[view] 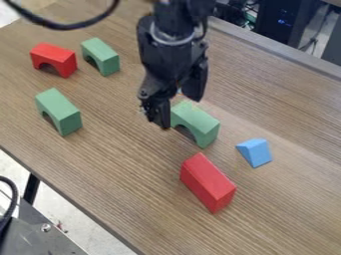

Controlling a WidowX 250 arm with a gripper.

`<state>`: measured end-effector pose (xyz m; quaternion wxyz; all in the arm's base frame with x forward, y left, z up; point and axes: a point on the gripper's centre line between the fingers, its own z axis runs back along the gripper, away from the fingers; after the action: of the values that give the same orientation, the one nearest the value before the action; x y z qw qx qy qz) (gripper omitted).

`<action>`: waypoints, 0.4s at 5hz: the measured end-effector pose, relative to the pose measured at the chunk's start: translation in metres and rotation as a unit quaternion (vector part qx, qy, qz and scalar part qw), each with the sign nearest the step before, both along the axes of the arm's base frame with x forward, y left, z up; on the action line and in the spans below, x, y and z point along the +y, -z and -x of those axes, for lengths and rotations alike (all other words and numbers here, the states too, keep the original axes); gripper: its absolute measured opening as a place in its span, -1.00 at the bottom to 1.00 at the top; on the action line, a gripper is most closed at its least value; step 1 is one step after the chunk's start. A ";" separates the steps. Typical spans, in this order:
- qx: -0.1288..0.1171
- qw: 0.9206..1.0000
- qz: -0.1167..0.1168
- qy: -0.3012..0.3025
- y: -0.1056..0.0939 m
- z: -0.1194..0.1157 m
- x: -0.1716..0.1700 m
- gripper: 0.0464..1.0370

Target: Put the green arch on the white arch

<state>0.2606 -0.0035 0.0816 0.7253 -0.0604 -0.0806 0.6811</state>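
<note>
Green arches stand at three spots on your worktop (286, 99): the central arch (196, 120) by your gripper (176, 101), the left arch (60, 109) and the upper arch (101, 53), which sits beside the red arch (56, 57). Your gripper hangs over the upper-left end of the central one, its fingers spread apart and pinching nothing. Whether it touches, you cannot tell. Close off-centre at that end and you will probably tip or spin the arch; drop too low and you may shove it towards the red block (208, 183) or the blue wedge (255, 152). The likelier error is the target: the arches here are green or red, so a loose reading of "white" could send your piece onto the wrong support.
</note>
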 end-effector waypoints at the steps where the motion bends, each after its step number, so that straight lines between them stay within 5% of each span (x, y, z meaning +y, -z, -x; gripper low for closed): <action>1: 0.003 1.000 0.006 0.004 0.005 -0.018 -0.007 0.92; 2: -0.006 1.000 0.007 0.009 0.001 -0.031 -0.010 0.92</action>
<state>0.2918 -0.0139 0.0803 0.7306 -0.0701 -0.0796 0.6745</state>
